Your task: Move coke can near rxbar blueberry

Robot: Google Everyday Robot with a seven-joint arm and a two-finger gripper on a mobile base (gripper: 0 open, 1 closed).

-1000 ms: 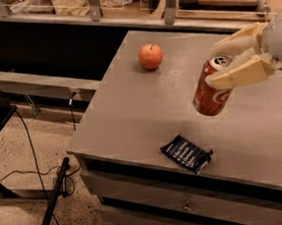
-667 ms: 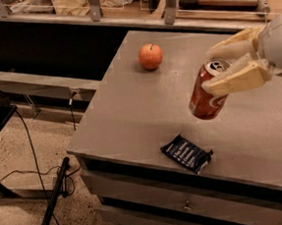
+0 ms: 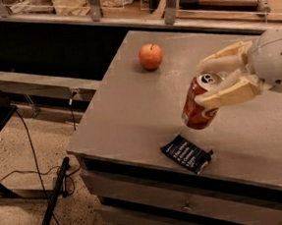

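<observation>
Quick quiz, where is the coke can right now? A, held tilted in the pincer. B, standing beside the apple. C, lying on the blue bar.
A: the pincer is shut on the tilted coke can, apart from the rxbar blueberry.

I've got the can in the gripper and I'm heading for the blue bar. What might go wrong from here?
1. The gripper holds the coke can tilted, not upright; released like this, it may topple and roll.
2. The rxbar blueberry lies near the front edge of the table, so a rolling can or a nudged bar could go over.
3. The can hangs close to the bar; a careless descent may land on the wrapper.
</observation>
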